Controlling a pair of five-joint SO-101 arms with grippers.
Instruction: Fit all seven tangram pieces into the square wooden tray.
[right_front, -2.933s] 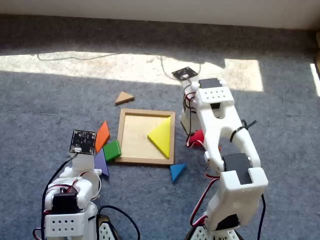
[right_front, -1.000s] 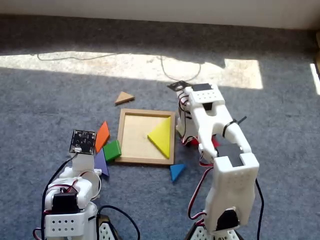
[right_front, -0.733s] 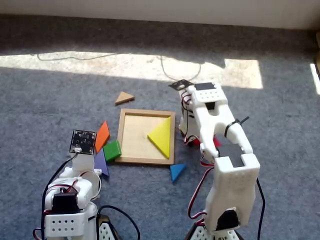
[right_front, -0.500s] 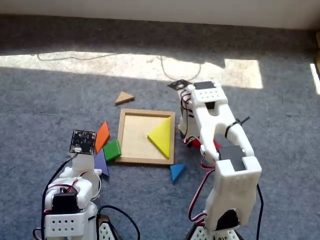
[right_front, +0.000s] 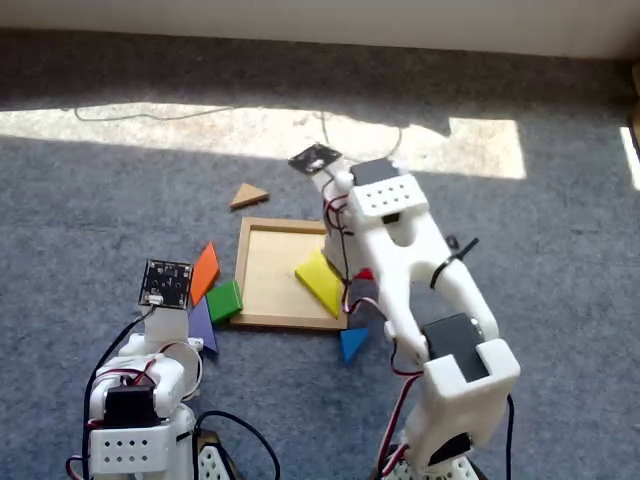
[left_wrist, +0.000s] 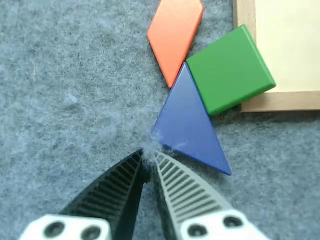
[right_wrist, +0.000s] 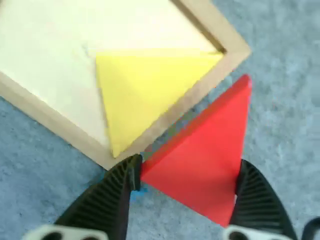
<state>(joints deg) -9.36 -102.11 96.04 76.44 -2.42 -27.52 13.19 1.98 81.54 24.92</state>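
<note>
Now the right gripper (right_wrist: 187, 172) is clamped on the red triangle (right_wrist: 200, 160), one finger on each side of it. The piece hangs over the outer edge of the wooden tray (right_wrist: 50, 125), and most of it is outside the tray. The yellow triangle (right_wrist: 145, 95) already lies inside, its long side against that same rim and its square corner pointing to the tray's middle.

The step in hand looks like seating the red piece. To do it well, I judge the arm should:

- carry the piece fully across the rim before lowering, because an edge resting on the wood would leave it tilted;
- turn the wrist so the red long side runs along a free neighbouring rim, with its short side flush against the yellow one;
- come down level and open the fingers only once the piece lies flat on the tray's floor, without nudging the yellow triangle.

The left gripper (left_wrist: 149, 167) is closed on nothing, its tips on the carpet outside the tray's opposite side, just beside the violet-blue triangle (left_wrist: 192, 125). The green square (left_wrist: 230, 75) overlaps that side's rim, and the orange parallelogram (left_wrist: 175, 35) lies just beside it. A small blue triangle (right_front: 352, 342) and a tan triangle (right_front: 248, 195) lie outside the tray too.
</note>
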